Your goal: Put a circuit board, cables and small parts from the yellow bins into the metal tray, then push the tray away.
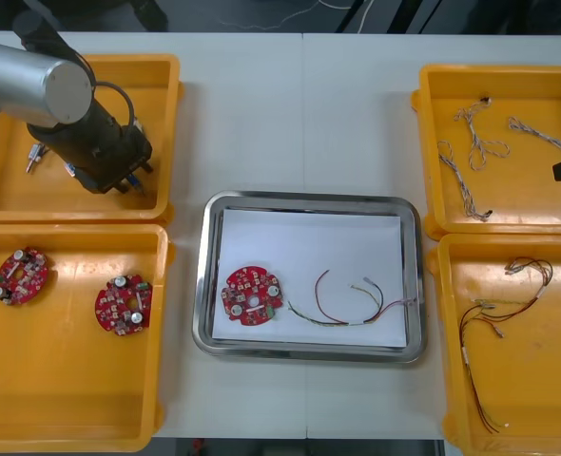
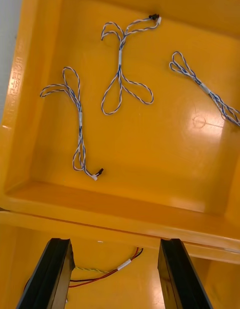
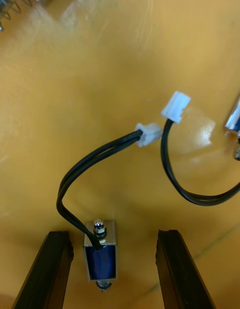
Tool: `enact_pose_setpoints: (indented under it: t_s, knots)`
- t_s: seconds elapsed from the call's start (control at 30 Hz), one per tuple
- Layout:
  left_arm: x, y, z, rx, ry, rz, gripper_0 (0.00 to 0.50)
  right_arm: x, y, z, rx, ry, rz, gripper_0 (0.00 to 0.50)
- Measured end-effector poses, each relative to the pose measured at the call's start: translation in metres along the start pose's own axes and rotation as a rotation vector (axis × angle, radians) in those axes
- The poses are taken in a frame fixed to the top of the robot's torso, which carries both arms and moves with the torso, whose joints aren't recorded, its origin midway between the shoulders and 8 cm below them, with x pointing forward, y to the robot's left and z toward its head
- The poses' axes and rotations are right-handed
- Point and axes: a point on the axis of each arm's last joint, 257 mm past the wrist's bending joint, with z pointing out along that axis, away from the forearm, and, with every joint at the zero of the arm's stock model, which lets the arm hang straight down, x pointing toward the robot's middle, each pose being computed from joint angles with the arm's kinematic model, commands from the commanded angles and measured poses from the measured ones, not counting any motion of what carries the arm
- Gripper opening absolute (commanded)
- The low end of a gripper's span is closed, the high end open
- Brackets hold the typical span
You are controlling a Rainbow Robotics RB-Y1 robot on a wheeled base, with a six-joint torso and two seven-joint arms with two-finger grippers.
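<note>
Left gripper [image 3: 114,235] down in the far-left yellow plastic bin [image 1: 166,85] — black fingers [image 3: 50,269] apart, small blue-bodied metal part [image 3: 100,256] w/ black cable lying between them, not clamped. Right gripper [image 2: 115,241] over the right-hand bins' shared rim, fingers wide, nothing between; twisted blue-and-white cables [image 2: 120,69] just beyond. Shiny metal tray [image 1: 309,201], white inside — holds a round red circuit board [image 1: 252,294] & red-and-yellow cable [image 1: 342,306].

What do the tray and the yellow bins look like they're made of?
Tray: probably polished metal, judging by its shiny, reflective rim; matte white inside. Bins: likely moulded plastic, glossy, with rounded rims and glare spots. The left gripper hangs open in the far left bin.
</note>
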Motion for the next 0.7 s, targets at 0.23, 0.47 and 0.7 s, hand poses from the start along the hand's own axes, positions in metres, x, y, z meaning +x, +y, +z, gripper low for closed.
enact_pose_setpoints:
  t_s: [0.23,0.47,0.7]
  knots:
    - [0.002,0.0,0.001,-0.005,0.002,0.009,0.326,0.007,0.002,0.017,-0.021,0.061,0.013,0.5]
    - [0.003,-0.001,0.001,-0.002,0.006,0.007,0.0,0.002,0.006,0.034,0.001,0.118,-0.005,0.5]
    - [0.004,-0.002,0.001,0.0,0.011,0.004,0.0,0.011,0.015,0.055,-0.02,0.194,-0.004,0.5]
